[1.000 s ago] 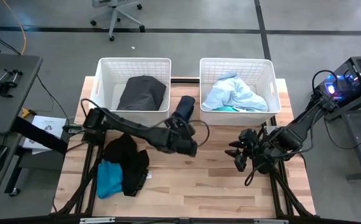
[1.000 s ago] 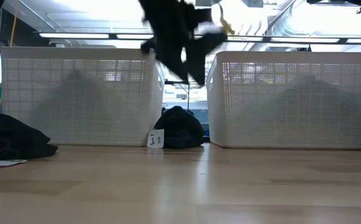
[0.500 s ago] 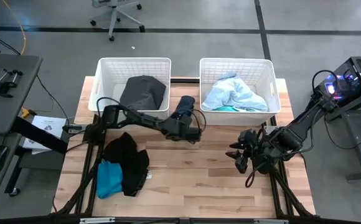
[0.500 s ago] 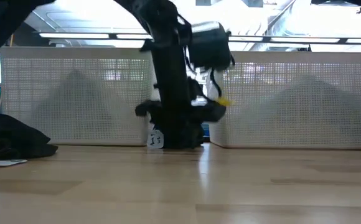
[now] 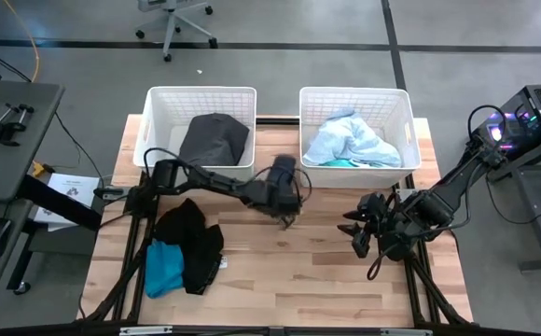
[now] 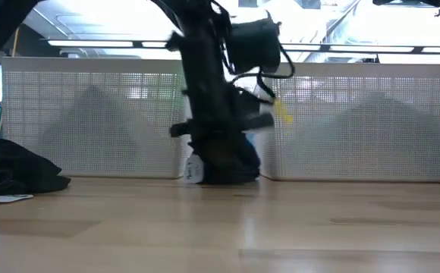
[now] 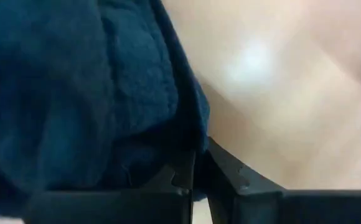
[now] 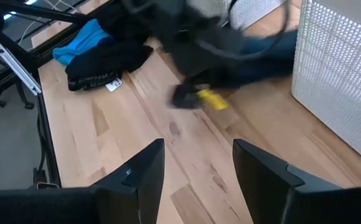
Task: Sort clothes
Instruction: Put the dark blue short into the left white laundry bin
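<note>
A navy garment (image 5: 283, 169) lies on the table in the gap between the two white baskets. My left gripper (image 5: 285, 194) is down on its near part and shut on it; it also shows in the low view (image 6: 218, 155) and in its own wrist view (image 7: 199, 167). My right gripper (image 5: 358, 233) hangs open over the table's right side, nothing between its fingers (image 8: 144, 168). A black garment (image 5: 188, 238) and a turquoise one (image 5: 162, 266) lie heaped at the front left. My left gripper pinches an edge of the navy cloth (image 7: 190, 146) between its two fingers (image 7: 180, 177), which stand almost together. It comes from above, pointing down. One layer or several, I cannot tell. The garment (image 6: 231, 165) still lies on the table under the gripper.
The left basket (image 5: 157, 121) holds a charcoal garment (image 5: 215, 138). The right basket (image 5: 403, 121) holds a pale blue one (image 5: 350, 140). Bare wood spreads across the table's middle and near side (image 5: 298, 271). Papers lie off the table's left edge (image 5: 70, 191).
My left gripper has gone almost straight down onto the navy garment between the baskets, then shut on it. The garment has shifted slightly toward the right basket.
</note>
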Tool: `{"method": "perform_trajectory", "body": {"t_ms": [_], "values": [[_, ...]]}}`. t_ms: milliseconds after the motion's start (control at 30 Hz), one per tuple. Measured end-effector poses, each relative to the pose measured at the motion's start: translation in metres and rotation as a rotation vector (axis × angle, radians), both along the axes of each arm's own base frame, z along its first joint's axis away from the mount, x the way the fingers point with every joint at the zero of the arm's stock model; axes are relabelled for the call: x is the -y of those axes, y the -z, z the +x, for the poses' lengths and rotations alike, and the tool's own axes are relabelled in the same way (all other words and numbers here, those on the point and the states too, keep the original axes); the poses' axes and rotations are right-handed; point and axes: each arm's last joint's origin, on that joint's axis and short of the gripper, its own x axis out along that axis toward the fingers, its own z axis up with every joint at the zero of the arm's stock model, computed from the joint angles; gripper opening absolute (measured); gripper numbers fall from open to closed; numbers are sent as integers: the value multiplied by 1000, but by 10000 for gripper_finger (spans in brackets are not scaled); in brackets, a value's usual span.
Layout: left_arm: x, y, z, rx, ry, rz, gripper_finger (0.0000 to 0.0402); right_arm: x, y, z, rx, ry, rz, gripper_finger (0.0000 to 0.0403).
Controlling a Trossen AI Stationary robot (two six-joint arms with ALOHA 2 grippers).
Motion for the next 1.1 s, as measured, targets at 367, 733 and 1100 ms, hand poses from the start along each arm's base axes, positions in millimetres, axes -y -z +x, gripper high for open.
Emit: {"method": "perform_trajectory", "body": {"t_ms": [367,733,1100], "values": [[63,-67,-28,34,286,-380,18,1,0,0,-5,-12,-56,176],[65,-129,-50,191,588,-397,142,4,2,-3,-30,-10,-99,176],[44,-104,-8,355,597,-93,272,3,4,-4,-86,-57,-53,176]]}}
